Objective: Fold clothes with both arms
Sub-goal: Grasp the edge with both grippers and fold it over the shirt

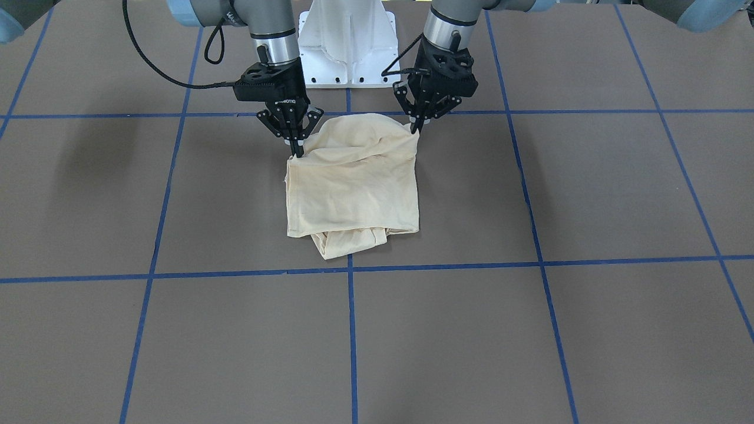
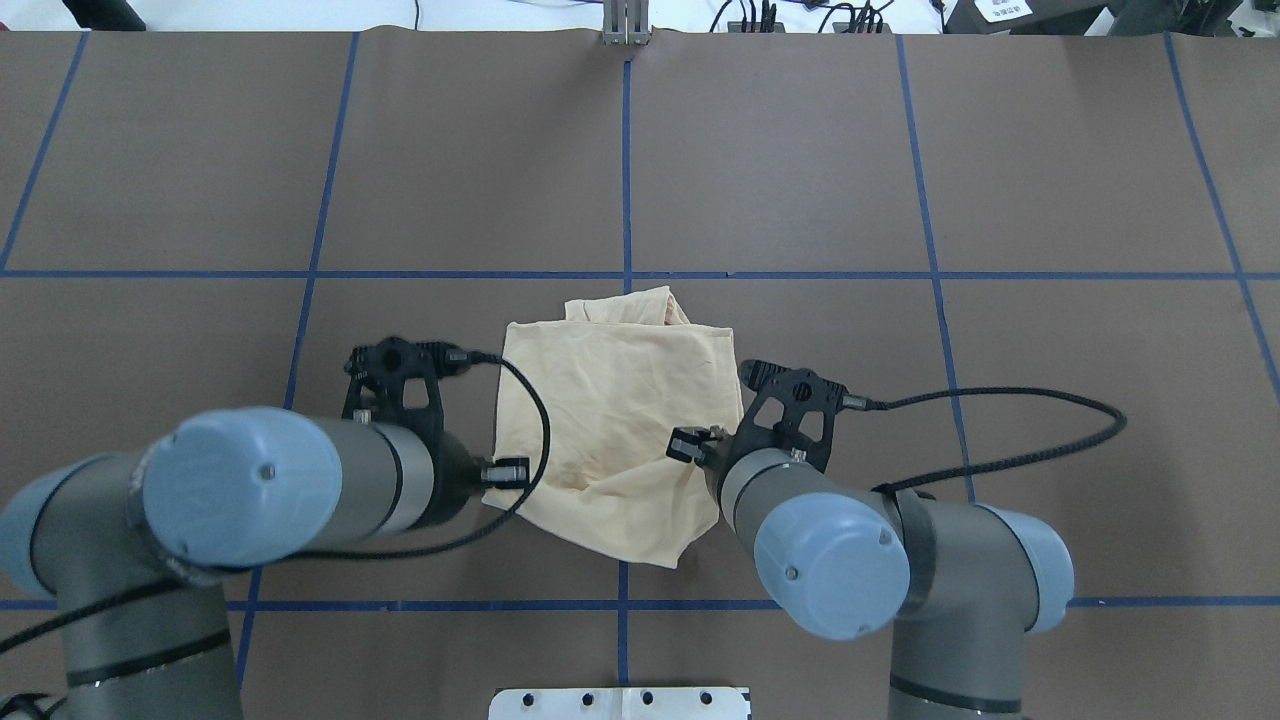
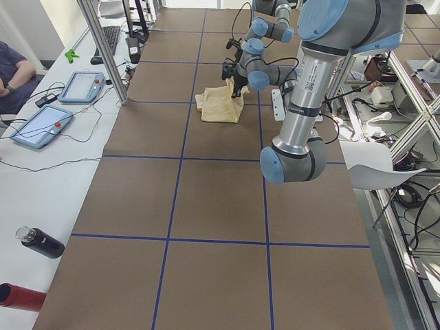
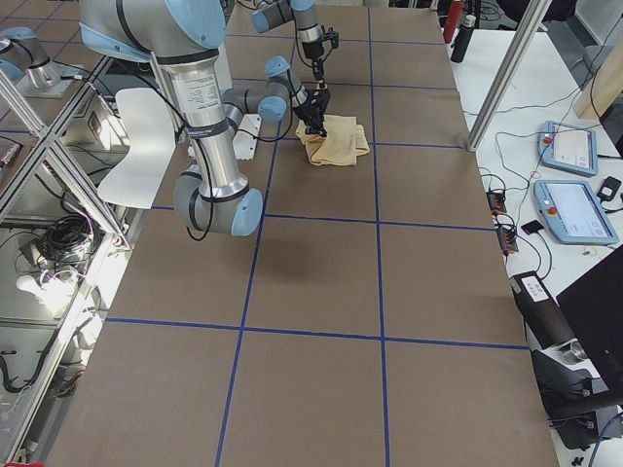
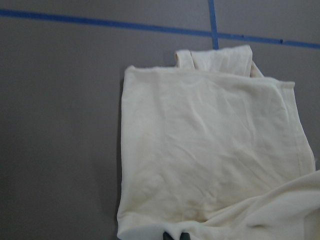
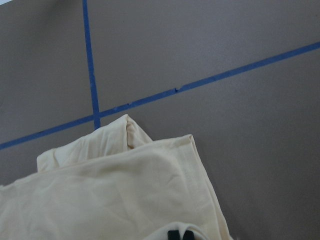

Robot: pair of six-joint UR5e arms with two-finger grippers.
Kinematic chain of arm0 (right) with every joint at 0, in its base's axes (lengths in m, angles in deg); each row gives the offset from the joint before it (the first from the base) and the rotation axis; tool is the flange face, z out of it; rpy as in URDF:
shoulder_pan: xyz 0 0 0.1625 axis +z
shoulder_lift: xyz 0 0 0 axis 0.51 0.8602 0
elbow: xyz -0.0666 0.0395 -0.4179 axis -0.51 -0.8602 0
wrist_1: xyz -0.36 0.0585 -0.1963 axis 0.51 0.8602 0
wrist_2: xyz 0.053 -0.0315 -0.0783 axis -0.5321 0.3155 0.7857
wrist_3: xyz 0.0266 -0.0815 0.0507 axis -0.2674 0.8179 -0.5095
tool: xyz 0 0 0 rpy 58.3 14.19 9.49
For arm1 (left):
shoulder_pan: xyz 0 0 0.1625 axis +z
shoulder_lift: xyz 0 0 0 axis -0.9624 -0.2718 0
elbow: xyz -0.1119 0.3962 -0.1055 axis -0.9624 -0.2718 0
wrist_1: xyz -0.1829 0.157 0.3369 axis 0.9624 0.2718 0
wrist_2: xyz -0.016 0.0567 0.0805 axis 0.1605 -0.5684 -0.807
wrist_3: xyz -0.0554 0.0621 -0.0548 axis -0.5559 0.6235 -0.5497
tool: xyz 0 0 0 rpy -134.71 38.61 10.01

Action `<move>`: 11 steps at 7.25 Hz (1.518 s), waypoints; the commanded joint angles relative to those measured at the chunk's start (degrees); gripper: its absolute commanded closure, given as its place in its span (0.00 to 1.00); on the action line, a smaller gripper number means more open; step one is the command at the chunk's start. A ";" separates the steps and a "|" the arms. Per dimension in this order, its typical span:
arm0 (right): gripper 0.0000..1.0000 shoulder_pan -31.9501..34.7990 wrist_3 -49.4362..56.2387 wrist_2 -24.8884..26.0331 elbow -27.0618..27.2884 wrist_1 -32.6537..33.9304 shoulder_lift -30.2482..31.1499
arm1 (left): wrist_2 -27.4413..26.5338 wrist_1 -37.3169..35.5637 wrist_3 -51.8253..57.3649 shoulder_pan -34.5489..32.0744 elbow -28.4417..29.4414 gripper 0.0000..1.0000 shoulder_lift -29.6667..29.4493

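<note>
The clothes (image 1: 353,188) are one pale cream shirt, folded into a rough rectangle on the brown table; no print shows. A bunched part (image 1: 347,242) sticks out at its far edge. My left gripper (image 1: 417,126) is shut on the corner of the edge nearest the robot. At the other corner of that edge my right gripper (image 1: 298,151) is shut too, and this edge is lifted and sags between them. In the overhead view the shirt (image 2: 610,400) lies between both arms. The left wrist view shows the cloth (image 5: 210,150) pinched at the fingertips (image 5: 170,236), as does the right wrist view (image 6: 125,195).
The white pedestal base (image 1: 347,47) stands just behind the grippers. Blue tape lines (image 1: 351,330) divide the brown table into squares. A side bench holds teach pendants (image 3: 81,86) and a dark bottle (image 3: 41,242), with a person's arm (image 3: 15,65) beside it.
</note>
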 commanded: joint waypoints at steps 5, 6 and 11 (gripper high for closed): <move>0.00 8.46 5.60 -4.67 -22.52 -7.56 -10.10 | 0.13 14.48 9.38 -6.81 26.11 0.00 -7.99; 0.00 11.78 6.41 -15.21 -21.93 -7.14 -11.67 | 1.43 14.31 15.85 -9.60 23.75 0.00 -7.47; 0.20 0.76 -0.13 -9.09 -16.74 6.91 -16.08 | 9.09 14.75 27.95 -15.34 19.69 0.00 -1.40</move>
